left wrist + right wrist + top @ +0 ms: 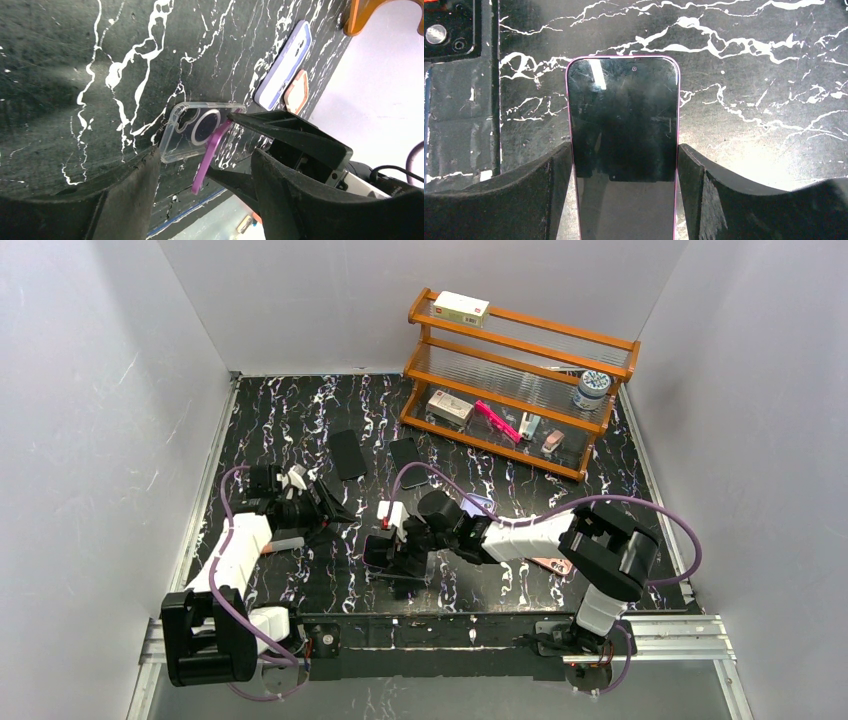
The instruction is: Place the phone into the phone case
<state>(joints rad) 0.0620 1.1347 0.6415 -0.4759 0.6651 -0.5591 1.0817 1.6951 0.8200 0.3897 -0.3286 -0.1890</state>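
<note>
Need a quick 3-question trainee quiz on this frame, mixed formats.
1. True or false: the right gripper grips the phone.
2. The clear case lies: A on the shelf; B on the table; C on a box.
3. Fill in: the left gripper is ____ (open/shut).
Key: 1 true; 2 B; 3 open.

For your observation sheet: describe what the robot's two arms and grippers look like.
The left arm and right arm have white links, black joint housings and a looping purple cable. The left gripper and right gripper end in tapered matte-black fingers.
</note>
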